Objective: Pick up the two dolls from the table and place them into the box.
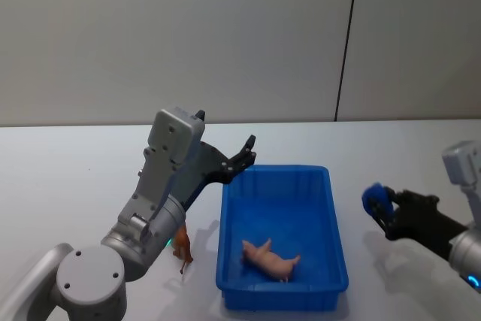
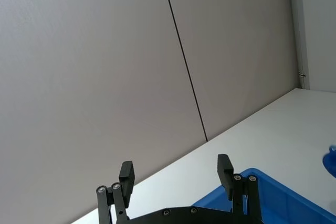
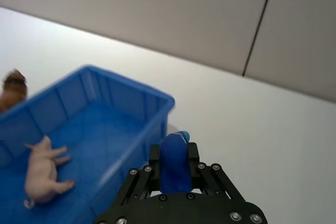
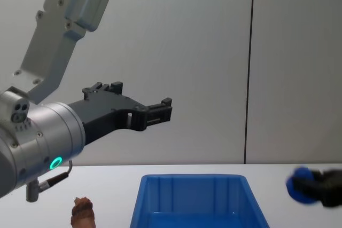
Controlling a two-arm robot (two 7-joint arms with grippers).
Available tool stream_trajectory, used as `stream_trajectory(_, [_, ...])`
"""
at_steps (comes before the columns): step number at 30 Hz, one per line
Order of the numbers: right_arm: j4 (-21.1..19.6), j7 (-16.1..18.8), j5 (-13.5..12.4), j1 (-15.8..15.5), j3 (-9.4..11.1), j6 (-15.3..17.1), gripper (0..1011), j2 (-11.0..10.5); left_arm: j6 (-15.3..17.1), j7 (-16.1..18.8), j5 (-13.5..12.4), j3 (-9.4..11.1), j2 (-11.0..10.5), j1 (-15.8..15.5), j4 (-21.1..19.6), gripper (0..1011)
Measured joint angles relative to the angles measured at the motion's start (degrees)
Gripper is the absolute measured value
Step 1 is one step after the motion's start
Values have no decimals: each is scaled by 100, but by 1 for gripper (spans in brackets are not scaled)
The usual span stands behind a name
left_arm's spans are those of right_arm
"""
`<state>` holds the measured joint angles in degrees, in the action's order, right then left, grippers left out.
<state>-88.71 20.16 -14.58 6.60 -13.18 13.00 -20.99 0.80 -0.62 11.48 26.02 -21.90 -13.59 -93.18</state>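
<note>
The blue box (image 1: 325, 208) stands on the white table (image 1: 75, 178) in front of me. A pale pink doll (image 1: 270, 259) lies on its side on the box floor, also seen in the right wrist view (image 3: 42, 174). The reddish-brown doll (image 1: 182, 246) stands on the table just left of the box, below my left forearm. My left gripper (image 1: 246, 152) hangs open and empty, high above the box's far left corner. My right gripper (image 1: 379, 207) hovers right of the box, its fingers drawn together, with a rounded blue piece (image 3: 175, 162) at its tip.
A plain grey wall with one dark vertical seam (image 1: 346, 43) runs behind the table. My left arm's grey housing (image 1: 169, 163) rises over the table's left side. Open tabletop lies right of and behind the box.
</note>
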Motion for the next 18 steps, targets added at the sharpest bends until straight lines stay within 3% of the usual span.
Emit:
stream_trajectory(9, [-161,304,18,213,-146,-154,248,209,0,0,0,0,0,0,0,1001])
stream_trajectory(16, [-109,567,88,378,-329,-88,211,430,0,0,0,0,0,0,0,1001])
stream_trajectory(18, [-54,634,125,430,-394,-39,242,502,0,0,0,0,0,0,0,1001])
